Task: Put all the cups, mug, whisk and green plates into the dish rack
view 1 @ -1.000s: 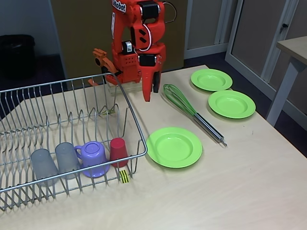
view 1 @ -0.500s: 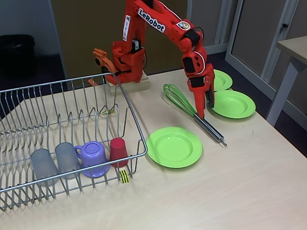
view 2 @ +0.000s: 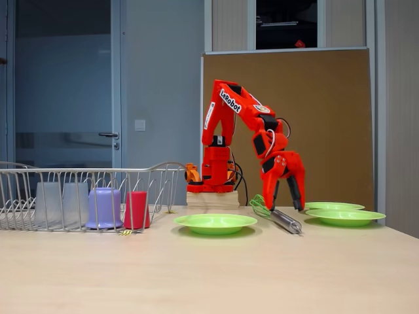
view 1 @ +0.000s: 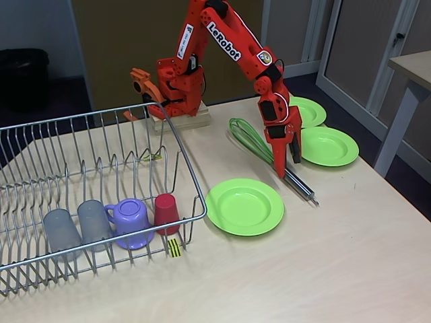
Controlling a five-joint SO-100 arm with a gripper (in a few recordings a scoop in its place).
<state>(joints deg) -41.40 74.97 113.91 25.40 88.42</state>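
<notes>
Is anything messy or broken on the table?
Nothing looks broken or spilled. The cups, including the red one, and the mug sit in the dish rack. The whisk and three green plates lie flat on the table, waiting. The gripper is open over the whisk's handle.

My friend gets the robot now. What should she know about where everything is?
Orange gripper: fingers open, straddling the silver handle of the green-wire whisk, not shut on it yet.
In the silver wire dish rack: two grey translucent tumblers, lavender handled mug, red plastic cup.
On the table: whisk and three lime-green round plates.
Done: cups and mug. Left: whisk, three plates.
</notes>
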